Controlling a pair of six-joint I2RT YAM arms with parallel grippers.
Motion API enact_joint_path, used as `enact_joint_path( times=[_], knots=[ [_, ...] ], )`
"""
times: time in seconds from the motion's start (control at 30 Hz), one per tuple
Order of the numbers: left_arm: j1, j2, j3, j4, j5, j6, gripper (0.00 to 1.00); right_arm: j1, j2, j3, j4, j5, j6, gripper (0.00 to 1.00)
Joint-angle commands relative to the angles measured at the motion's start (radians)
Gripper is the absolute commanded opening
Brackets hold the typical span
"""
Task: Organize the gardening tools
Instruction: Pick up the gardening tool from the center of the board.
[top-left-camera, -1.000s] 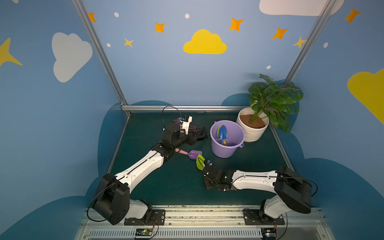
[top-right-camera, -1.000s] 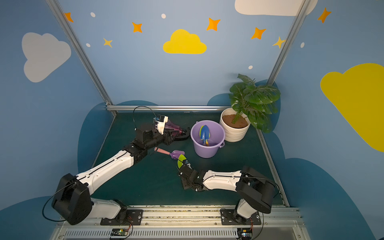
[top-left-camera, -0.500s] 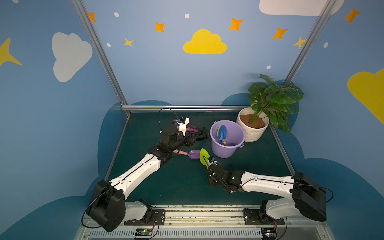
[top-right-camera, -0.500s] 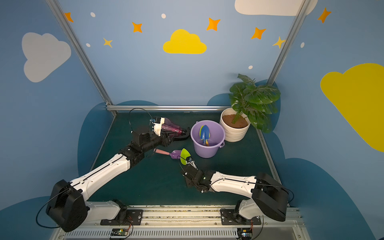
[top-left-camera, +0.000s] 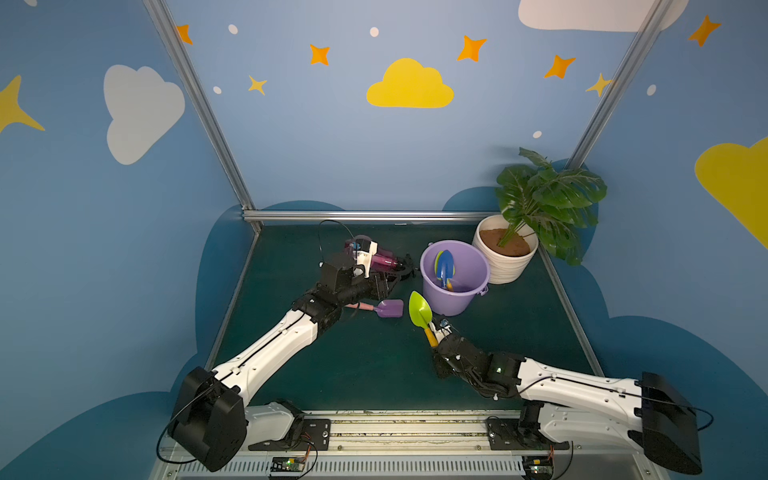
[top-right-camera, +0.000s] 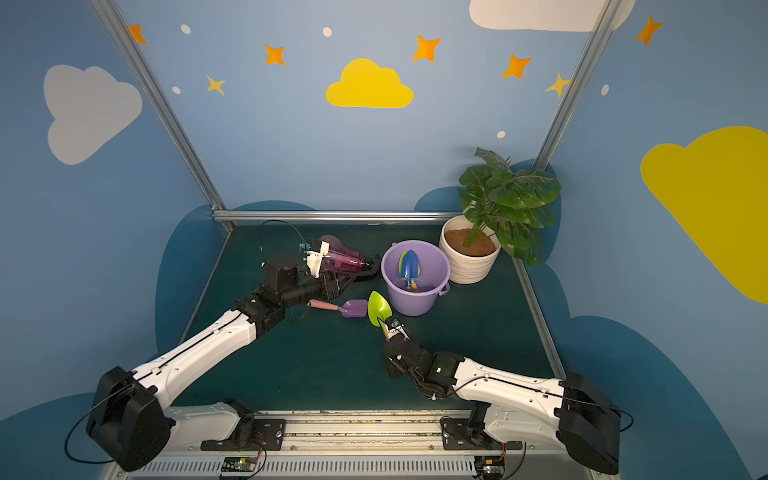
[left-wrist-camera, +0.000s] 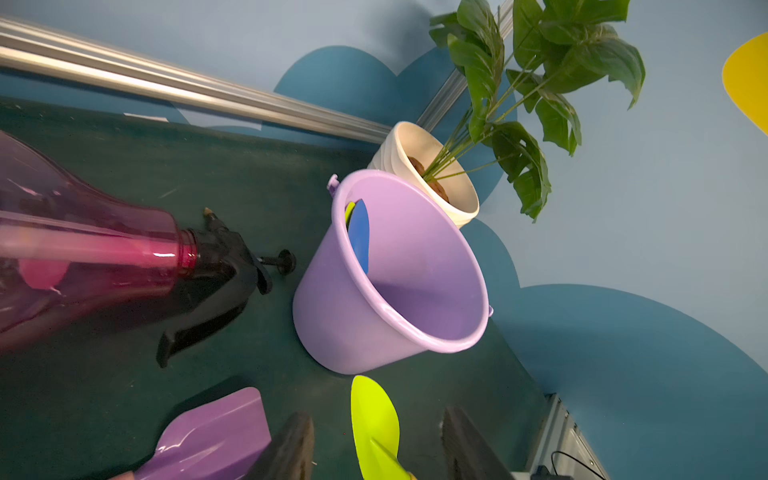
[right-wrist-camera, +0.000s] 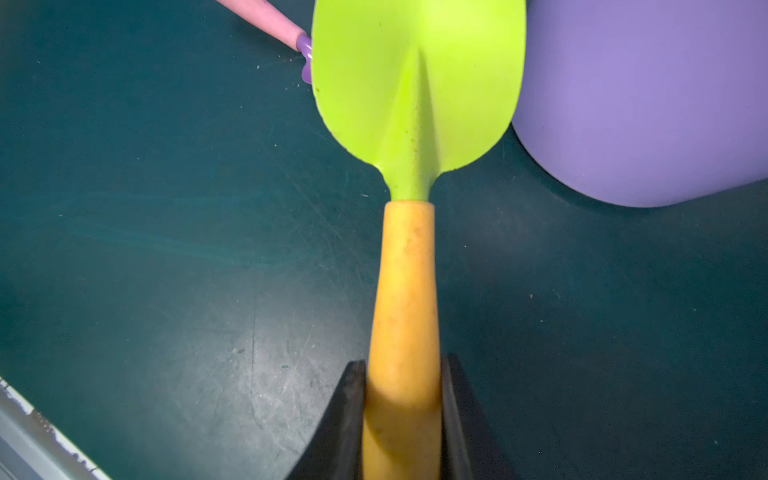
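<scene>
My right gripper (right-wrist-camera: 403, 374) is shut on the yellow handle of a lime-green shovel (top-left-camera: 419, 308), which is held off the mat with its blade up, just left of the lilac bucket (top-left-camera: 451, 299). A blue shovel (top-left-camera: 445, 266) stands inside the bucket, with a second lime blade (top-left-camera: 437, 258) behind it. The purple shovel (top-left-camera: 390, 308) with a pink handle lies on the mat. The pink spray bottle (left-wrist-camera: 83, 257) lies on its side left of the bucket. My left gripper (left-wrist-camera: 378, 449) is open beside the bottle, holding nothing.
A white ribbed pot (top-left-camera: 505, 266) with a leafy plant stands at the back right, touching the bucket's far side. Metal rails (top-left-camera: 365, 215) border the green mat at the back and sides. Blue walls close in the space.
My right arm has lifted the lime-green shovel off the mat and carried it toward the bucket. My left gripper's jaws have spread wider next to the spray bottle.
</scene>
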Motion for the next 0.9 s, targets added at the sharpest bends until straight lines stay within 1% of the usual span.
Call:
enact_joint_path(
  times=[0.0, 0.2, 0.3, 0.5, 0.7, 0.87],
  knots=[
    [0.002, 0.037, -0.016, -0.01, 0.092, -0.047, 0.56, 0.001, -0.03, -0.011, 0.043, 0.019, -0.024, 0.03],
    [-0.02, 0.085, -0.032, 0.003, 0.136, -0.064, 0.55, 0.002, -0.051, -0.023, 0.069, 0.009, -0.025, 0.03],
    [-0.034, 0.109, -0.043, 0.007, 0.143, -0.063, 0.52, 0.002, -0.053, -0.027, 0.088, -0.008, -0.028, 0.03],
    [-0.049, 0.149, -0.048, 0.027, 0.145, -0.062, 0.51, 0.003, -0.034, -0.022, 0.102, -0.035, -0.035, 0.02],
    [-0.054, 0.193, -0.042, 0.046, 0.16, -0.065, 0.42, 0.006, -0.031, -0.022, 0.121, -0.054, -0.04, 0.02],
    [-0.054, 0.223, -0.039, 0.065, 0.168, -0.069, 0.31, 0.01, -0.025, -0.021, 0.126, -0.063, -0.043, 0.02]
  ],
)
